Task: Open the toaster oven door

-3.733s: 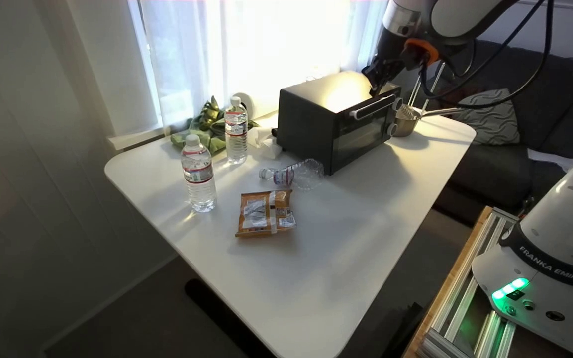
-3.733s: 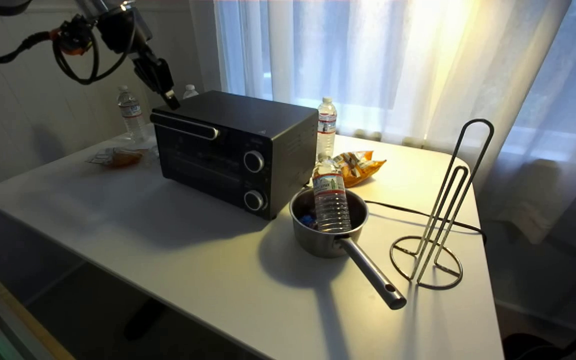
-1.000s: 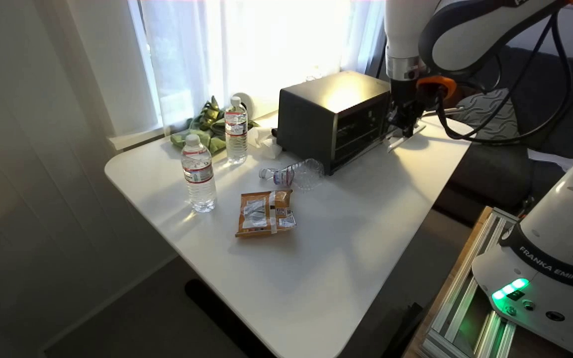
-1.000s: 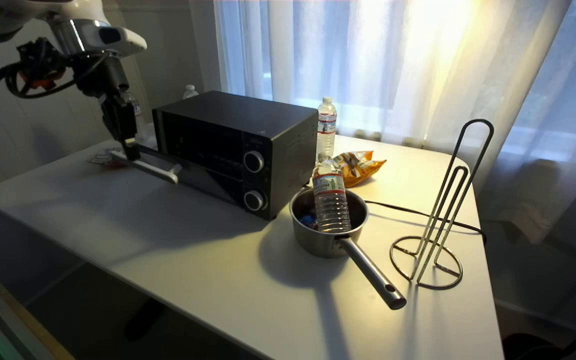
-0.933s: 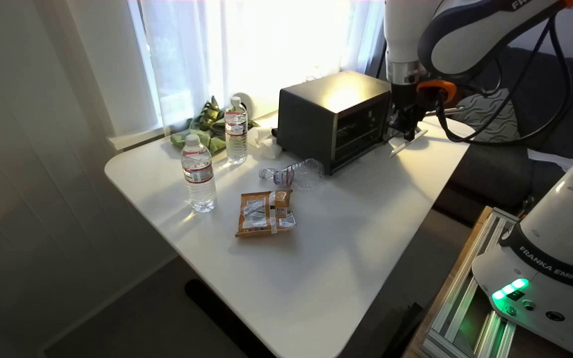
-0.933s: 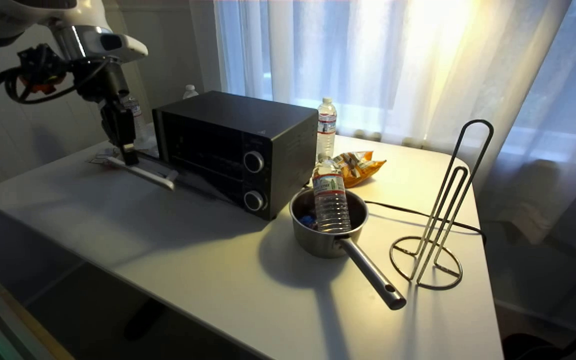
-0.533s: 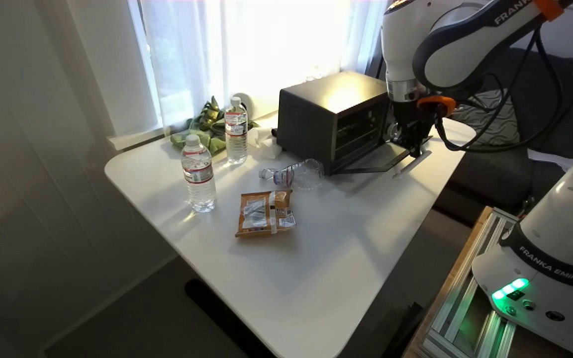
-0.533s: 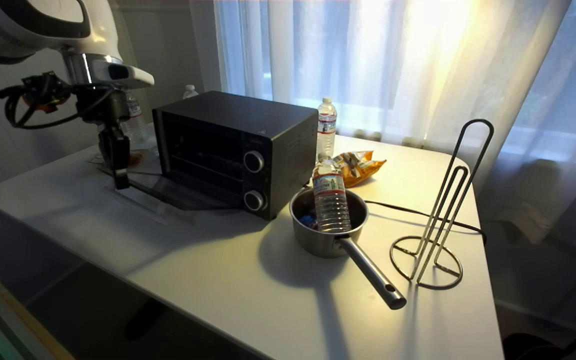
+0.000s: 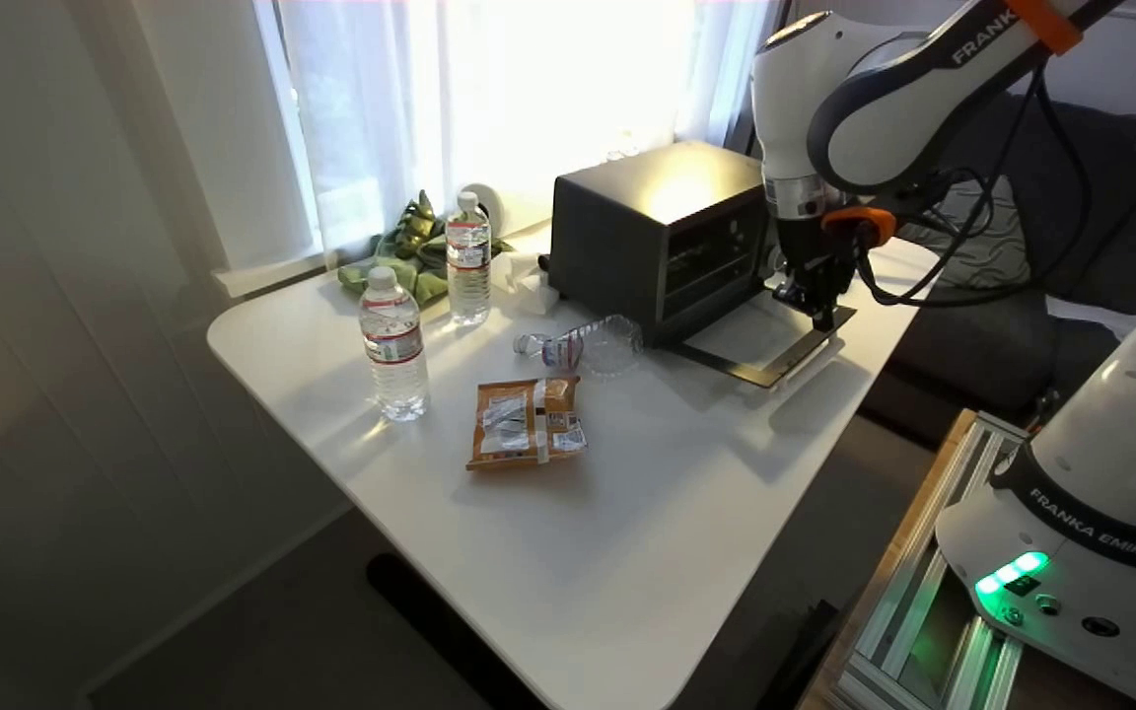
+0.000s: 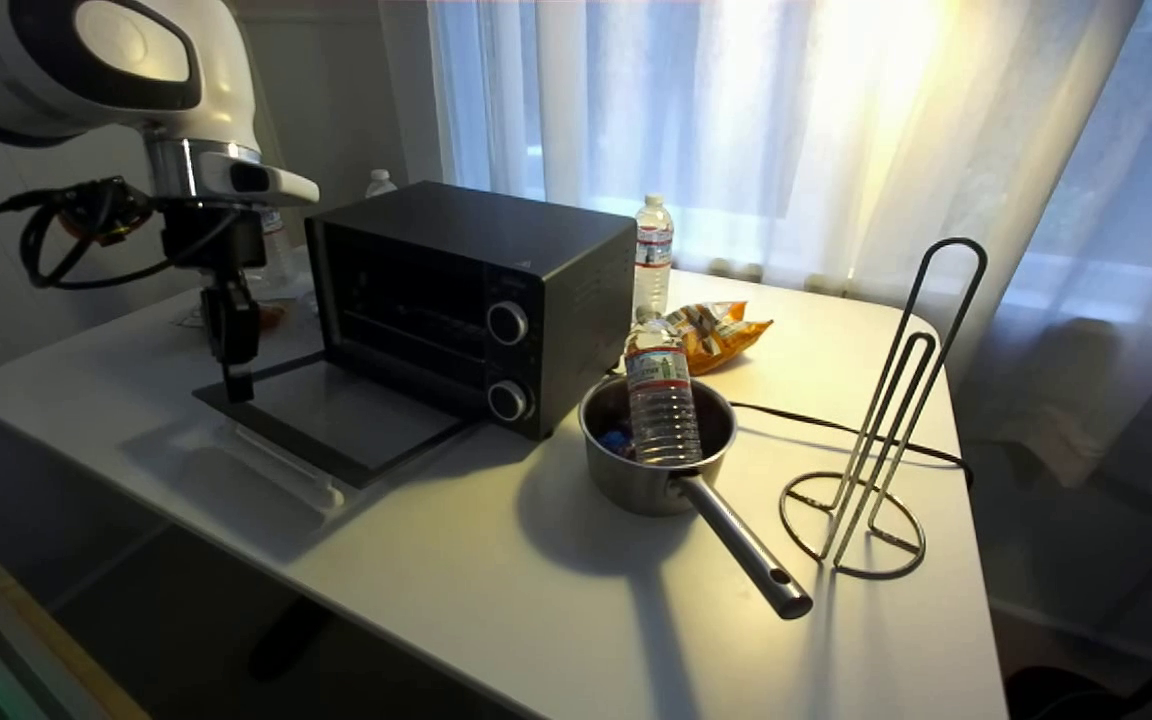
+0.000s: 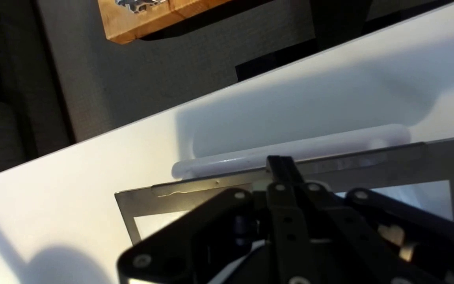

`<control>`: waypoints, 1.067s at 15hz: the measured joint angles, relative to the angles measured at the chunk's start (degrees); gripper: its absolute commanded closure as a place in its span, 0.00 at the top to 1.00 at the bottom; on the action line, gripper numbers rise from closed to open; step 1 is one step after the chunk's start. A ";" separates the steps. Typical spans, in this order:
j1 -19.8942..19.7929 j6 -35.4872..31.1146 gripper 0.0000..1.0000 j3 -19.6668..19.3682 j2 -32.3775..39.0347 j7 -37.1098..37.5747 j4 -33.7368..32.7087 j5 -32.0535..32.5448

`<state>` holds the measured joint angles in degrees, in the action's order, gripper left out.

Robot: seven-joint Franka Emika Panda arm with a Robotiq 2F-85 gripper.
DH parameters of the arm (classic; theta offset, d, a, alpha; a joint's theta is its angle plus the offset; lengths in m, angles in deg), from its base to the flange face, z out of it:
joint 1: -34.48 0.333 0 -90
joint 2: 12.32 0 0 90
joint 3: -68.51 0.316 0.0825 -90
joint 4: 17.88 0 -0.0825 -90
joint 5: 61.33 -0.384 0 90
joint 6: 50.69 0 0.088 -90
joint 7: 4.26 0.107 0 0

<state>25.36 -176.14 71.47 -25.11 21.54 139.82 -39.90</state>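
Note:
The black toaster oven [image 9: 607, 247] stands on the table in both exterior views [image 10: 476, 225]. Its door [image 10: 356, 410] is swung down and out, about flat and low over the table; it also shows in an exterior view [image 9: 755, 375] and the wrist view [image 11: 164, 201]. The oven's dark inside is exposed. The pale handle bar [image 10: 286, 470] is at the door's outer edge and in the wrist view [image 11: 242, 157]. My gripper [image 9: 824, 323] is shut and empty, pointing down at the door's outer edge, also in an exterior view [image 10: 239, 388]. In the wrist view [image 11: 280, 159] its fingertips are together beside the handle; contact is unclear.
Two upright water bottles [image 9: 395, 345] [image 9: 469, 261], a crushed bottle [image 9: 588, 345] and an orange package [image 9: 529, 424] lie beyond one oven side. A steel pot [image 10: 626, 490] holding a bottle [image 10: 661, 400] and a wire stand [image 10: 871, 572] are on the other side.
The door was shut 3.7 seconds ago, with my gripper above its top edge. The door has swung down and outward to about flat. My gripper has moved down and away from the oven with it.

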 measured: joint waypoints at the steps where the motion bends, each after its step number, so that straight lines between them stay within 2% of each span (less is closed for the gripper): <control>1: 0.17 -0.13 0.00 -0.17 0.09 -0.17 -0.03 -0.20; 7: 1.18 -0.18 0.00 -0.64 -2.99 -1.79 -3.61 -1.61; 8: 1.26 -0.17 0.26 -0.69 -4.30 -2.28 -4.56 -1.90; 10: 1.29 -0.10 0.33 -1.05 -7.18 -4.06 -6.44 -3.55; 16: 1.36 0.08 0.76 -5.08 -12.15 -12.74 -11.23 -12.88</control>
<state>26.72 -176.06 66.39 -37.26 8.80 128.59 -52.78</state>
